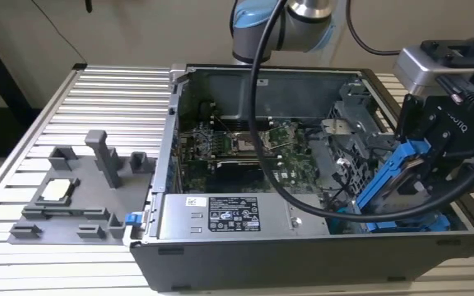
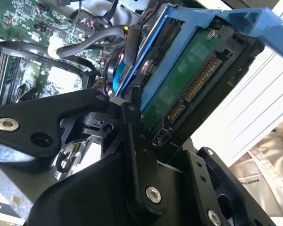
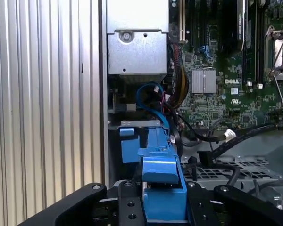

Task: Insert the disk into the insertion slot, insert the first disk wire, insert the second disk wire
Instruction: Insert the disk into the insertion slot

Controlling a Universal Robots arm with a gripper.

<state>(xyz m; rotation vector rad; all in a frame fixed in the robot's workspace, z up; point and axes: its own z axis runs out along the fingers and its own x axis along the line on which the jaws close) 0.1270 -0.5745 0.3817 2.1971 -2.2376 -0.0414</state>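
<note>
at about 3 o'clock in the exterior view, the jaws are clamped on the disk (image 1: 395,176), pressing on its blue carrier from both sides. the disk hangs tilted over the near corner of the open case (image 1: 303,262), its upper end toward 1 o'clock and its lower end toward 7 o'clock, dipping among the blue rails of the slot (image 1: 414,223); whether it touches those rails i cannot tell. in the second wrist view the disk (image 2: 188,70) shows its green underside and a row of connector pins, with a black finger (image 2: 137,155) lying against the carrier's edge. in the first wrist view the carrier (image 3: 162,188) sits between two black fingers, just above the drive cage. the arm (image 1: 282,24) rises at 12 o'clock behind the case, and a black cable (image 1: 261,123) loops from it down across the board (image 1: 237,145). a grey power box (image 1: 220,216) lies along the case's near wall. at 9 o'clock a grey fixture (image 1: 72,191) rests on the ribbed desk (image 1: 113,92), right beside the case.
</note>
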